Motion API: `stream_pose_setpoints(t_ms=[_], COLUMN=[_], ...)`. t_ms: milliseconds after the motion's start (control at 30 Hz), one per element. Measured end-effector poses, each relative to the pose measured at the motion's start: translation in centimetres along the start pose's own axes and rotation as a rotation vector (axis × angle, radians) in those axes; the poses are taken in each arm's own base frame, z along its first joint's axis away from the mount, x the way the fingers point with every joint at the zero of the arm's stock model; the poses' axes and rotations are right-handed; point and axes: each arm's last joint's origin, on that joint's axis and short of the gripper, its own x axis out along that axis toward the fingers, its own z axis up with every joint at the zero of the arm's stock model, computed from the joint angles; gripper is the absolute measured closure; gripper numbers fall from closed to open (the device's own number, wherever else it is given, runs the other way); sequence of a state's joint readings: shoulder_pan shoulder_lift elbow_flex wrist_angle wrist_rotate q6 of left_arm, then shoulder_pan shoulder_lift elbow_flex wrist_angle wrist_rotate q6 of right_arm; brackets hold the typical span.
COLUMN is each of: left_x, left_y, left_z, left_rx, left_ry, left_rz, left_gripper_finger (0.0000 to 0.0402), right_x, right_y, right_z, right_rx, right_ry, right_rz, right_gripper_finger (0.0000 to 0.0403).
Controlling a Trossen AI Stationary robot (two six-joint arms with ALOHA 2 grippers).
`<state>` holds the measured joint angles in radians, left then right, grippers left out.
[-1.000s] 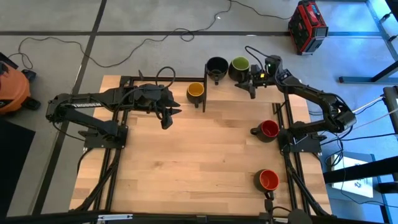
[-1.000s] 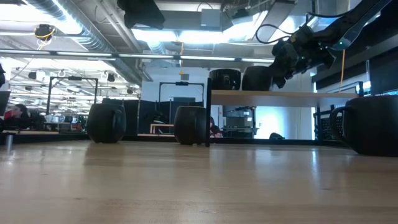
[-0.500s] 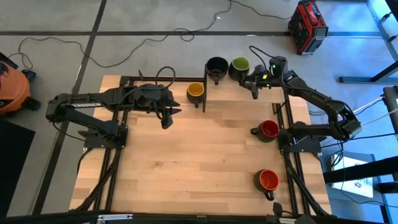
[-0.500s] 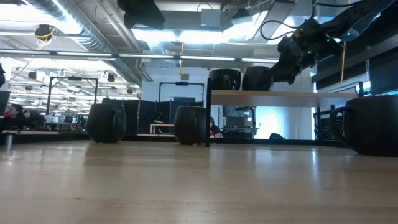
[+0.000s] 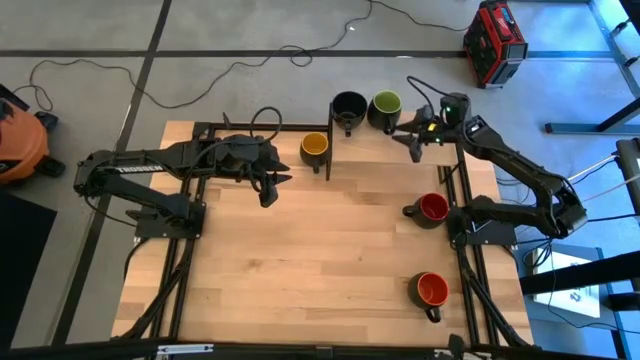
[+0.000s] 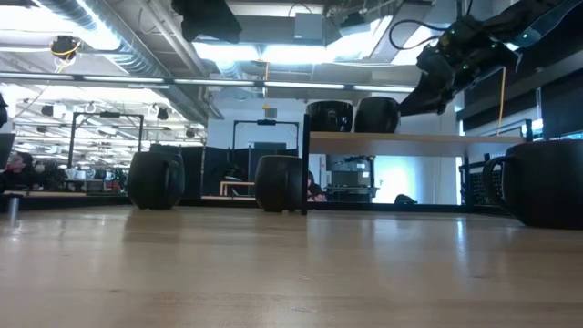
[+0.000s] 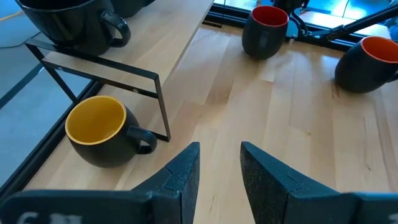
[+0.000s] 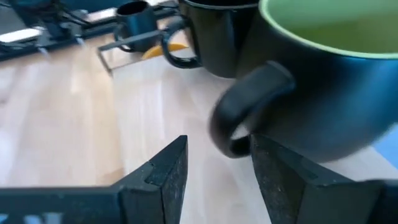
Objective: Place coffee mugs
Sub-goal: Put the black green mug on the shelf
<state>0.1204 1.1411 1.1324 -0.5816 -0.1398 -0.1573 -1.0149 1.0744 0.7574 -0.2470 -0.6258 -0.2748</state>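
Black-inside mug and green-inside mug stand upright on a raised wooden shelf. The yellow-inside mug stands on the table beside the shelf's frame, as does a further dark mug left of it, hidden under my left arm from above. Red-inside mug and orange-red-inside mug stand near the right edge. My right gripper is open just short of the green mug's handle, touching nothing. My left gripper hovers open over the table, near the yellow mug.
The shelf's thin black frame leg stands right beside the yellow mug. Black arm-base rails run along the table's left and right sides. Bare wood spreads over the middle and near part of the table.
My right gripper has drawn back from the green mug toward the table's right edge and risen a little. The green mug has stayed in place on the shelf.
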Motion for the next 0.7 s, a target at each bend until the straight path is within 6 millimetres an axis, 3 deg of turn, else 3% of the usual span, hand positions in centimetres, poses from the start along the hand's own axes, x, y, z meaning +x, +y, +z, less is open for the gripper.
stream_pose_setpoints(t_ms=[533, 700], left_x=[0.0, -0.01], left_y=[0.0, 0.0], left_z=[0.0, 0.0], left_rx=[0.003, 0.003], left_ry=[0.0, 0.0], left_rz=[0.0, 0.0], left_gripper_finger=[0.0292, 0.0292], right_x=[-0.01, -0.68], right_y=[0.43, 0.59], right_z=[0.02, 0.39], right_rx=[0.007, 0.016], right_ry=[-0.029, 0.001], right_rz=[0.135, 0.059], right_gripper_finger=[0.0237, 0.0237])
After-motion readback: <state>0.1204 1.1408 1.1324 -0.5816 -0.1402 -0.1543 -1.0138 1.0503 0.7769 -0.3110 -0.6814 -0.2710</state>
